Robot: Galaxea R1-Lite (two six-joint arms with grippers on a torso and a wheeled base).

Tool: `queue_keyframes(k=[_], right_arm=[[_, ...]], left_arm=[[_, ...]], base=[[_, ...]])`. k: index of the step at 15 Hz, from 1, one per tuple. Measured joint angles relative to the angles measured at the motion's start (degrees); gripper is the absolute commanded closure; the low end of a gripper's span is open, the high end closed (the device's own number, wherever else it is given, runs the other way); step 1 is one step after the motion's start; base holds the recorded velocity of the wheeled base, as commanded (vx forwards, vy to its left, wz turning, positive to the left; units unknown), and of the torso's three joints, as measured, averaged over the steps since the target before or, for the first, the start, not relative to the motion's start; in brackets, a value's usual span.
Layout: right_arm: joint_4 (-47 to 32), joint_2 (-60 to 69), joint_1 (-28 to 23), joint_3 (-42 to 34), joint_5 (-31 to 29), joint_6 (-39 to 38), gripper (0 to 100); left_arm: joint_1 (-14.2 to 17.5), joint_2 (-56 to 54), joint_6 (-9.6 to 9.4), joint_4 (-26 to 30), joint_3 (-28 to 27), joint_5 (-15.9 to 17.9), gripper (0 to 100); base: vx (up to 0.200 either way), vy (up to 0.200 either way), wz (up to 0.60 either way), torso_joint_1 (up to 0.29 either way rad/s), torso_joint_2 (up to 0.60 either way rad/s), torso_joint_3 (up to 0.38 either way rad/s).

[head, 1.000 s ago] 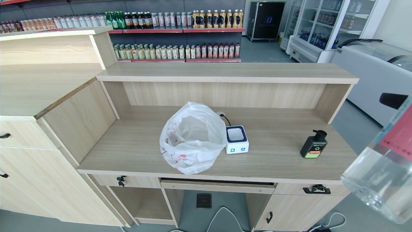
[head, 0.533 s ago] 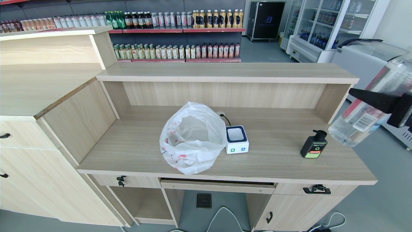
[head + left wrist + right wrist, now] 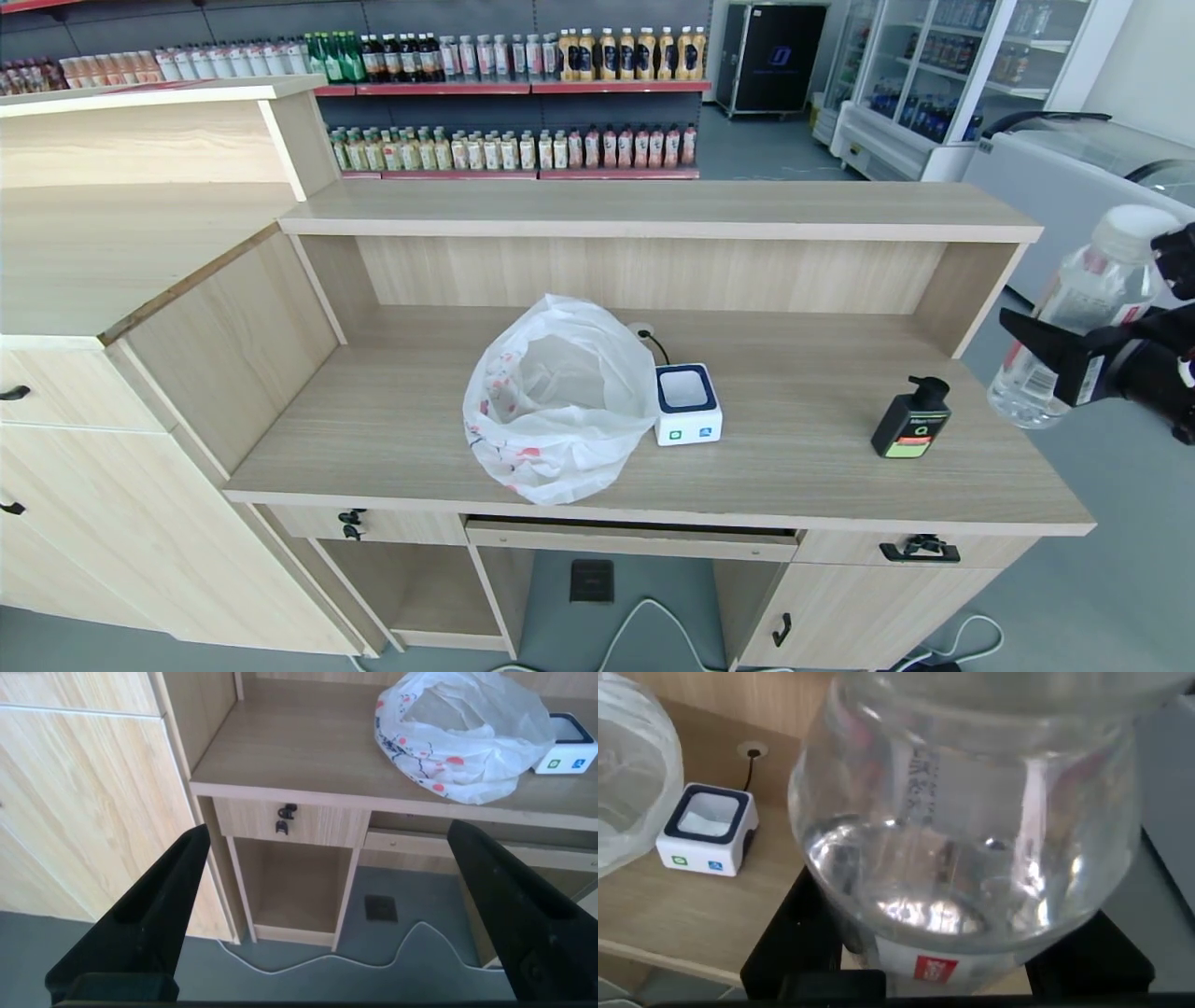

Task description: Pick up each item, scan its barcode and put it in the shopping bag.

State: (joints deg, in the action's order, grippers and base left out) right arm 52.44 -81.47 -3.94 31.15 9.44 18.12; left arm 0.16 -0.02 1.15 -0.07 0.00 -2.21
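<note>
- Clear plastic, the water bottle (image 3: 1088, 289) is clamped tilted in my right jaws. It hangs in the air beyond the right end of the surface (image 3: 794, 457), well apart from the scanner (image 3: 686, 403).
- My left jaws stand wide apart and hold nothing, well above the height of the surface.
- The black pump bottle (image 3: 910, 422) stands between my bottle and the scanner, so a low path could knock it over.
- The bottle is round and smooth and may turn in the grip. The barcode could then face away from the scanner.
- The shopping bag (image 3: 560, 401) is soft, and its rim may fold if the bottle hits it.
</note>
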Motion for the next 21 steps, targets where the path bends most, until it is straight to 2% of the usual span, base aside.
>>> queue_keyframes(k=[2,6,10,15,18,21], right_arm=[[0.24,-0.96,-0.27,-0.37,0.02,3.91,100],[2.82,-1.80,-1.12,-0.52,-0.13,8.29,100],[10.80,-5.30,-0.24,0.00,0.06,9.45,100],[15.60,-14.86,-1.12,5.45,1.89,13.34,100],[23.04,-22.28,-0.88,8.79,8.98,15.36,100],[25.87,-28.54,-0.83,14.24,15.32,16.80,100]], left_arm=[[-0.02,0.00,-0.02,0.00,0.00,0.00,0],[-0.05,0.00,0.00,0.02,0.00,0.02,0],[-0.02,0.00,0.00,0.00,0.00,-0.02,0],[0.02,0.00,0.00,-0.04,0.00,0.02,0],[0.00,0.00,0.02,0.00,0.00,0.02,0],[0.00,0.00,0.00,0.02,0.00,0.00,0]], base=[[0.000,0.000,0.00,0.000,0.00,0.000],[0.000,0.000,0.60,0.002,0.00,0.008],[0.000,0.000,0.60,0.006,0.00,0.002],[0.000,0.000,0.00,-0.135,0.32,0.186],[0.000,0.000,0.00,-0.196,0.49,0.281],[0.000,0.000,0.00,-0.072,0.18,0.110]])
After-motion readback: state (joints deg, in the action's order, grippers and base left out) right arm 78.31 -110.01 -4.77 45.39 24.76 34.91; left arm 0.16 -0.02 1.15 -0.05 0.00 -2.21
